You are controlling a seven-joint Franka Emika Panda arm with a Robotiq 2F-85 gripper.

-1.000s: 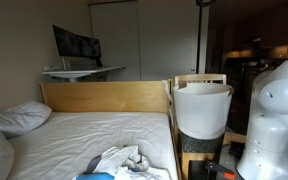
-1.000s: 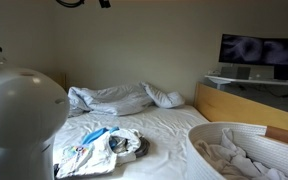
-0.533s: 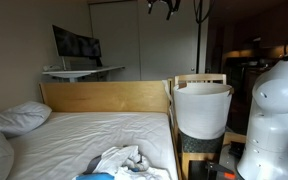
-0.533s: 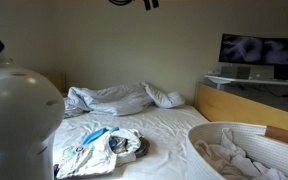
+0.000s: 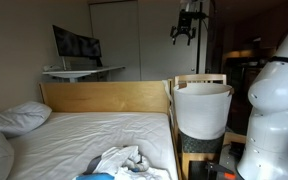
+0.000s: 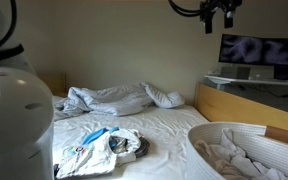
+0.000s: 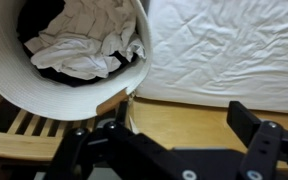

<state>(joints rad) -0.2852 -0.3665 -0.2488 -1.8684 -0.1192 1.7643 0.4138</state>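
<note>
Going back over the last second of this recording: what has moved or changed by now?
In an exterior view the gripper swung across the top towards the monitor and came lower. It now hangs open and empty, high up by the white laundry basket. Nothing was taken hold of or let go. The basket, the clothes and the bed stayed as they were.

One laundry basket (image 5: 201,105) is counted, with one heap of white cloth (image 7: 79,50) in it; single pieces cannot be told apart. One bed (image 5: 94,130), one wooden headboard (image 5: 104,97), two pillows (image 5: 19,117) and one bundle of clothes (image 6: 109,145) are noted. One monitor (image 6: 262,50), one worktop (image 5: 82,71) and one hand (image 5: 185,38) are seen.
</note>
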